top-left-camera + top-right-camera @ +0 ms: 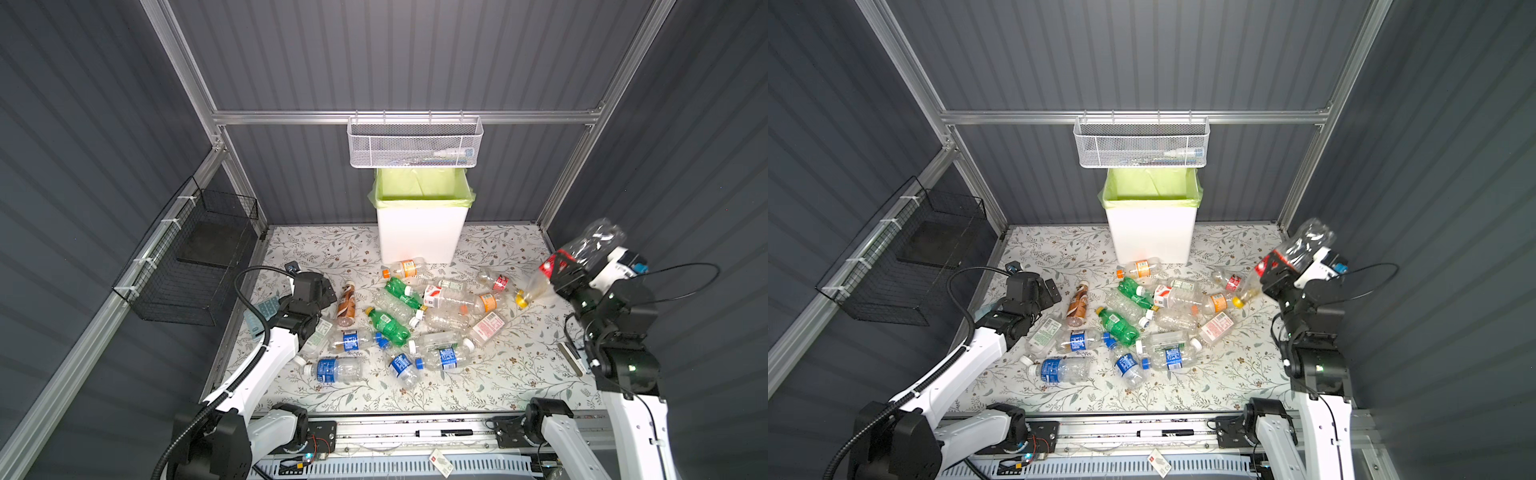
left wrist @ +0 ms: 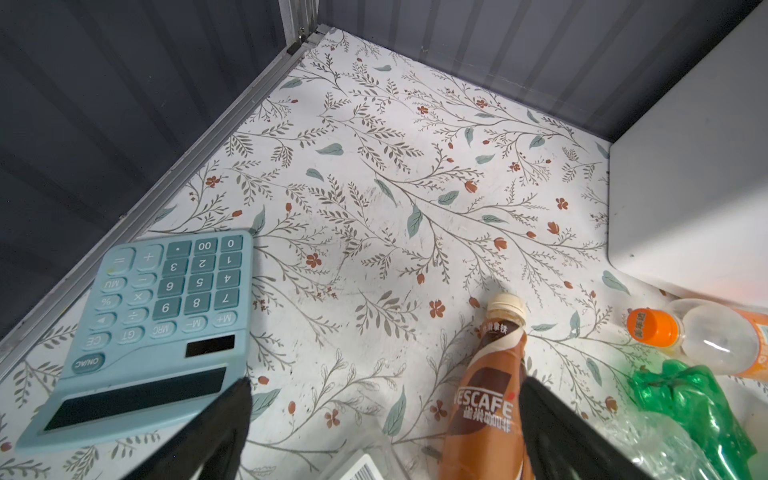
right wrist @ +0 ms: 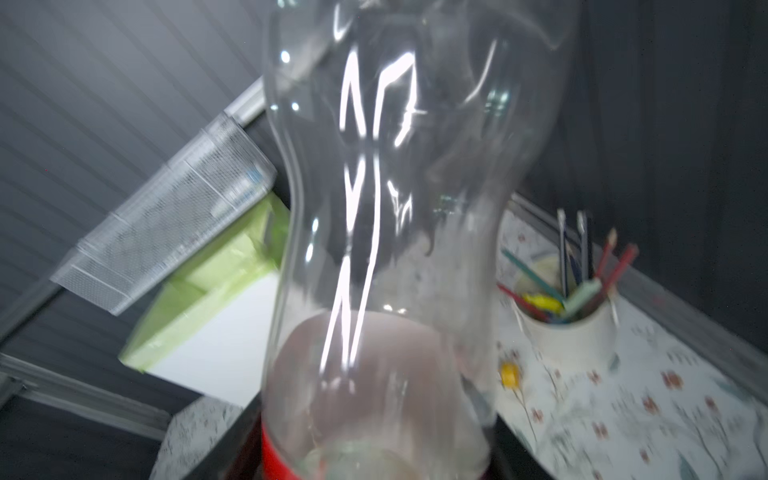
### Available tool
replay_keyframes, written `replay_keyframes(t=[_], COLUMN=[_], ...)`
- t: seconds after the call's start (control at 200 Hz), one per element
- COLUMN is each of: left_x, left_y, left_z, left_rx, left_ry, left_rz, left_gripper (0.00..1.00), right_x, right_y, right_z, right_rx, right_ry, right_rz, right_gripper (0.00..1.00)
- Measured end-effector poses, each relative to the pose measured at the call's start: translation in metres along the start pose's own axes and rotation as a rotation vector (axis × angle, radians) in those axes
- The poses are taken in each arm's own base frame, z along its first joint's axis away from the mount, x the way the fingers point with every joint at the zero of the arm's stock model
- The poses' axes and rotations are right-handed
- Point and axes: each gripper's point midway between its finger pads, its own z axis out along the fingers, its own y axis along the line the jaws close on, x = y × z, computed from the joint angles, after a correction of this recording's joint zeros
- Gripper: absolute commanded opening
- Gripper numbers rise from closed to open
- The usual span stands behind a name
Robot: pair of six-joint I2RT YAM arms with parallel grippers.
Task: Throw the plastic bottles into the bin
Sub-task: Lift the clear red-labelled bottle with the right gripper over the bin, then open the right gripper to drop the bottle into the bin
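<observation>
Bottle [image 1: 598,243], clear with red label: your right gripper [image 1: 567,272] pinched it at the label, raised at the scene's right edge, long axis tilted, base end high and far. Bin [image 1: 422,237] stood far and left of it, well apart. Your left gripper [image 2: 386,390], spread and empty, hung beside the brown bottle [image 2: 486,395], on the side away from the bin.

Motion blur smears the right wrist view. There the clear bottle [image 3: 386,208] fills the middle, both ends cut off at the edges, and hides part of the bin [image 3: 216,345]. In the top right view the left arm [image 1: 274,353] covers most of the calculator [image 1: 266,309]; the contents of the white mesh basket [image 1: 415,145] are too small to tell.
</observation>
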Motion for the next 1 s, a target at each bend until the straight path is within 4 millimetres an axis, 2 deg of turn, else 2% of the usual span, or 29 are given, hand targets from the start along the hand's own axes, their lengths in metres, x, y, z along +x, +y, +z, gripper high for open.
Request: replay_keyframes(t=[0.035,0.08,0.145,0.18,0.27,0.39,0.555,0.635,0.675,0.7,0.74,0.77,0.83,0.845,0.915,0.97,1.0], left_x=[-0.001,-0.003,-0.004,-0.003,-0.002,-0.004,-0.005,-0.005,-0.005,-0.005,-0.006,-0.005,-0.004,-0.003,0.0,0.001,0.001], left_y=[-0.001,-0.003,-0.004,-0.004,-0.005,-0.005,-0.006,-0.006,-0.007,-0.008,-0.01,-0.012,-0.014,-0.014,-0.015,-0.015,-0.016], left_z=[0.002,0.005,0.007,0.009,0.01,0.01,0.01,0.01,0.01,0.011,0.013,0.015,0.018,0.018,0.02,0.021,0.021], left_rx=[-0.004,-0.008,-0.013,-0.014,-0.016,-0.014,-0.013,-0.009,-0.008,-0.006,-0.004,0.0,0.002,0.003,0.003,0.005,0.007], left_ry=[0.001,0.001,0.004,0.006,0.01,0.007,0.005,0.006,0.007,0.01,0.015,0.021,0.031,0.033,0.042,0.048,0.05], left_rz=[0.001,0.002,0.004,0.005,0.007,0.006,0.006,0.006,0.006,0.006,0.008,0.01,0.014,0.016,0.019,0.021,0.021], left_gripper=[1.0,1.0,1.0,1.0,1.0,1.0,1.0,1.0,1.0,1.0,1.0,1.0,1.0,1.0,1.0,1.0,1.0], right_x=[-0.025,-0.048,-0.07,-0.082,-0.1,-0.093,-0.064,-0.043,-0.03,-0.018,-0.004,0.019,0.06,0.064,0.107,0.129,0.134], right_y=[0.015,0.029,0.043,0.053,0.076,0.111,0.163,0.198,0.213,0.223,0.236,0.246,0.252,0.252,0.252,0.247,0.245], right_z=[0.007,0.014,0.026,0.039,0.067,0.109,0.166,0.206,0.223,0.235,0.248,0.262,0.278,0.279,0.284,0.285,0.285], right_rx=[-0.032,-0.064,-0.104,-0.129,-0.185,-0.227,-0.293,-0.326,-0.342,-0.351,-0.357,-0.356,-0.333,-0.329,-0.298,-0.267,-0.256], right_ry=[-0.06,-0.117,-0.178,-0.21,-0.257,-0.27,-0.245,-0.201,-0.167,-0.138,-0.102,-0.052,0.036,0.044,0.147,0.211,0.227], right_rz=[-0.001,0.004,0.024,0.046,0.08,0.091,0.121,0.127,0.126,0.123,0.111,0.083,0.04,0.029,-0.035,-0.089,-0.109], right_gripper=[0.52,0.52,0.51,0.51,0.52,0.52,0.55,0.61,0.71,0.81,0.86,0.89,0.96,0.96,0.99,0.99,0.99])
